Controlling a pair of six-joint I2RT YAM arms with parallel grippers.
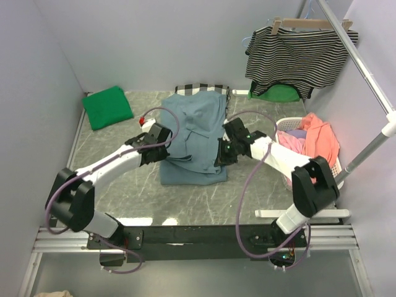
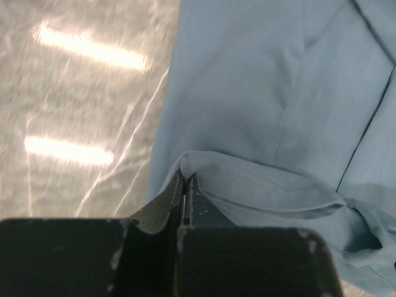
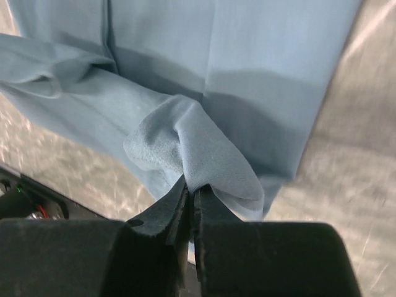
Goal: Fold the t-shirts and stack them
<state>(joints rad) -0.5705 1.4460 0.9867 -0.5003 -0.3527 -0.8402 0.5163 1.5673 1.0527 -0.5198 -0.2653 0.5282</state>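
Top external: left claw [image 1: 166,148] clamped tight on the dusty slate-blue cotton t-shirt [image 1: 195,130] at its left edge, right claw [image 1: 221,156] pinched closed on its right edge.

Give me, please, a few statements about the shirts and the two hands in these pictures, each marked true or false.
1. The left hand is shut on an edge of the blue t-shirt. True.
2. The right hand hangs open above the table. False: it is shut, pinching a fold of the blue t-shirt.
3. The green t-shirt lies folded at the table's far left corner. True.
4. The striped top lies in the laundry basket. False: it hangs on a hanger at the far right.
5. The blue t-shirt is stacked on the green t-shirt. False: they lie apart.
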